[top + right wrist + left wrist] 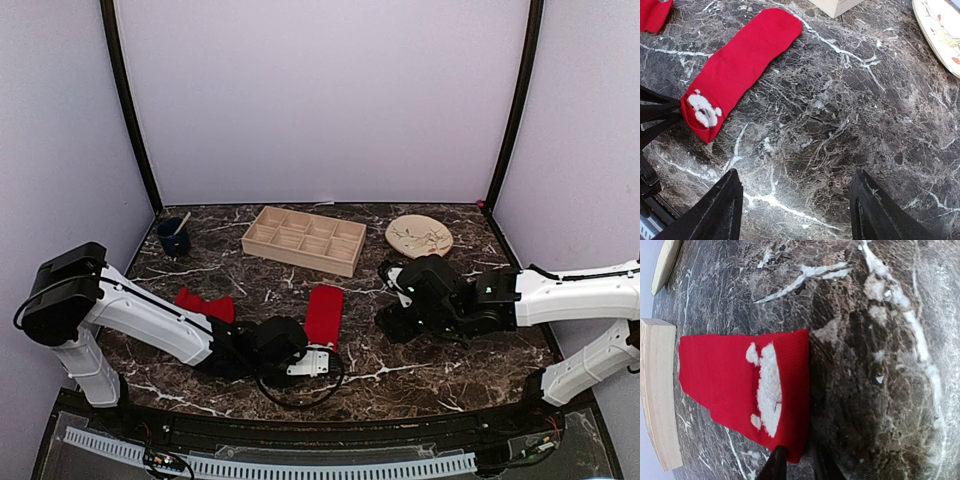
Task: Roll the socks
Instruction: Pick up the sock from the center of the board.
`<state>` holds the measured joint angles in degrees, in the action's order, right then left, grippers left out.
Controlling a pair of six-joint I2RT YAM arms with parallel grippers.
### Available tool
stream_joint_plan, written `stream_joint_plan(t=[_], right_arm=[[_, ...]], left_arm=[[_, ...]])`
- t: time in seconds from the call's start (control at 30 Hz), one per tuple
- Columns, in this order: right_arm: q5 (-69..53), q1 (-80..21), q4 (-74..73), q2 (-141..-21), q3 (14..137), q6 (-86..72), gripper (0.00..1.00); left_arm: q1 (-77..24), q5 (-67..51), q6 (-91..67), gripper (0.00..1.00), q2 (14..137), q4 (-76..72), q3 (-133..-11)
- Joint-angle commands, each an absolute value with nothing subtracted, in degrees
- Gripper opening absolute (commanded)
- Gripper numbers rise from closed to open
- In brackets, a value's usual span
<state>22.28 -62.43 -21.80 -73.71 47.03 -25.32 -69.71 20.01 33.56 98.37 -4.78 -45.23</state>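
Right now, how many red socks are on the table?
2. The patched sock lies flat in the middle, its cuff at the left gripper; the other sock sits crumpled left of it.

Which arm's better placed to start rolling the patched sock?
Left. The left tool sits at the patch end of the patched sock, fingers straddling its corner. The right tool hangs open over the marble table, off to the side of that sock.
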Motion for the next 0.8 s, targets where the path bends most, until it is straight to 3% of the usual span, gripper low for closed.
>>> stream_joint_plan(t=[0.0,0.77], right_arm=[[21.82,-61.96,-19.86,-73.74,48.52,-24.53,0.68],[20.73,-61.02,-18.78,-74.09,47.74,-24.0,0.68]], left_arm=[[-68.96,20.63,34.2,0.21,98.7,-6.15,-46.65],[-67.88,19.02,33.85,0.23,100.87,-5.15,-48.02]])
